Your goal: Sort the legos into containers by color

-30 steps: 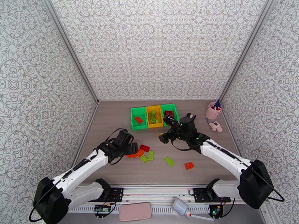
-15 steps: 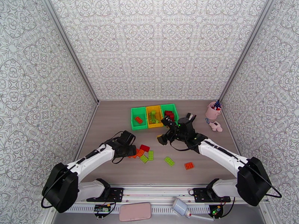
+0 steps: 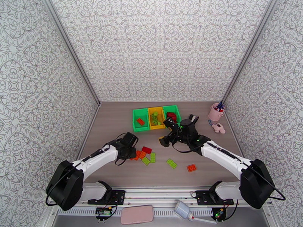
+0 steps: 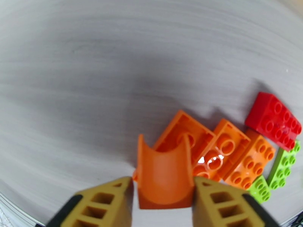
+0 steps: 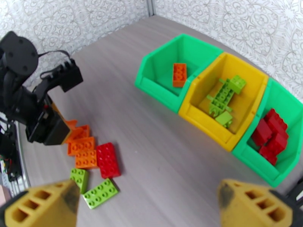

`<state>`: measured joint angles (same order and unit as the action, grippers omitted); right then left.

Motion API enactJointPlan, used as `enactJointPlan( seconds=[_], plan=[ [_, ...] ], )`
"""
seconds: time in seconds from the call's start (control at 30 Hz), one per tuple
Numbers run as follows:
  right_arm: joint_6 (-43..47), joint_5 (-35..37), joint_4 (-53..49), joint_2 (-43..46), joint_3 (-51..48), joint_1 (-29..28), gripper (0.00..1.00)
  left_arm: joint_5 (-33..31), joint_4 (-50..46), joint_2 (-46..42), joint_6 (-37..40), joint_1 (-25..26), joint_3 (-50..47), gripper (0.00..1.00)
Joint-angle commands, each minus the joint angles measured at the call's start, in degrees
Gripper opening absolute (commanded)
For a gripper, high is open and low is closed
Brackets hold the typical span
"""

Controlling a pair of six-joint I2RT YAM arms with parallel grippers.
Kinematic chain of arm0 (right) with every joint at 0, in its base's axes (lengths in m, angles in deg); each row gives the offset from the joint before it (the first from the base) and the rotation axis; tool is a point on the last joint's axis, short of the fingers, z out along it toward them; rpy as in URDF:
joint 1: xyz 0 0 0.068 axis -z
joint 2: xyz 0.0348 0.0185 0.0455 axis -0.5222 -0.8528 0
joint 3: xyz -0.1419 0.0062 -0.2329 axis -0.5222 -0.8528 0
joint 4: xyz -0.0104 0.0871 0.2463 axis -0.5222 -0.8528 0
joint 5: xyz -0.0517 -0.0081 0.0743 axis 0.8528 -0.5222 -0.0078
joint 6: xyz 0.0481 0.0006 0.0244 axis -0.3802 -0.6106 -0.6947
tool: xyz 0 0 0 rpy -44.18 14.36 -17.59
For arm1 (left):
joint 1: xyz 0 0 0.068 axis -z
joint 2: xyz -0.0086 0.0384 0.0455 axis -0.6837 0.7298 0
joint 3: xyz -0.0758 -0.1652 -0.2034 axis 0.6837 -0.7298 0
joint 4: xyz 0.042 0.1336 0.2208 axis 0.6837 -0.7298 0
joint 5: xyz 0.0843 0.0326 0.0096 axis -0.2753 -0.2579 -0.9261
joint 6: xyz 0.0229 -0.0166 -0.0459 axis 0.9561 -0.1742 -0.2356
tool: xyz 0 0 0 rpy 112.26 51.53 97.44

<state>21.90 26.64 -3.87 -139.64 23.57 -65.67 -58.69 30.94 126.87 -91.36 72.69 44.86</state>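
table (image 3: 113, 125): matte grey-brown wood-grain top, closed in on three sides by white panels with a grey ornamental print; a metal rail runs along the near edge
open room: bare table from the containers across to the left wall, and a bare strip between the containers and the brick cluster; tighter on the right, where a pink pen cup (image 3: 216, 112) stands near the right wall
containers (image 3: 156, 118): three open-top bins of smooth glossy plastic, joined in a row near the back of the table, fronts sloping down to a low lip
green bin on the left (image 5: 155, 86): one orange brick (image 5: 179, 74) lies flat inside, studs up
yellow bin (image 5: 206, 120): middle of the row, with several lime green bricks (image 5: 223, 98) inside
green bin on the right (image 5: 261, 167): a heap of red bricks (image 5: 270, 135)
left gripper (image 4: 163, 181): low over the table at the left end of the brick cluster; its tan, lattice-cut fingers are closed against both sides of an orange arch brick (image 4: 163, 178), whose smooth curved hollow faces the wrist camera
loose legos (image 3: 145, 154): a cluster just beyond the arch brick, pieces touching: two orange bricks upside down showing their hollow tubes, one orange brick studs up, a red brick (image 4: 273, 120), and two lime green pieces (image 4: 282, 167)
strays: a lime green plate (image 3: 171, 163) and an orange piece (image 3: 191, 168) lie apart from the cluster, nearer the front edge and well apart from the bins
right gripper (image 5: 149, 209): hangs above the table in front of the containers, jaws spread wide over bare table
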Motion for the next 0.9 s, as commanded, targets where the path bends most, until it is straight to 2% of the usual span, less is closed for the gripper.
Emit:
enactJointPlan(
  seconds=[0.0,0.07,0.3,0.5,0.7,0.87],
  plan=[
    [-1.0,-0.5,0.7,0.6,1.0,-0.6,1.0,-0.6,0.1,0.1,-0.1,-0.3,-0.1,0.35],
    [-1.2,-0.2,0.7,1.0,0.8,-0.6,1.0,-1.0,-0.3,-0.6,-0.2,-0.2,-0.2,0.31],
    [-2.1,0.1,1.9,2.1,0.4,-0.7,1.0,-3.9,0.1,-6.2,-0.1,0.5,0.4,0.31],
    [-3.5,0.8,4.5,2.4,-0.5,-0.7,1.0,-6.3,11.2,-8.2,3.6,0.5,2.3,0.31],
    [-4.5,1.1,5.4,2.4,-0.9,-0.7,1.0,-8.9,26.2,-2.1,7.8,-1.1,7.6,0.31],
    [-4.5,1.3,5.3,3.0,-1.2,-0.6,1.0,-8.4,28.4,8.5,10.0,-5.0,16.1,0.31]
  ],
)
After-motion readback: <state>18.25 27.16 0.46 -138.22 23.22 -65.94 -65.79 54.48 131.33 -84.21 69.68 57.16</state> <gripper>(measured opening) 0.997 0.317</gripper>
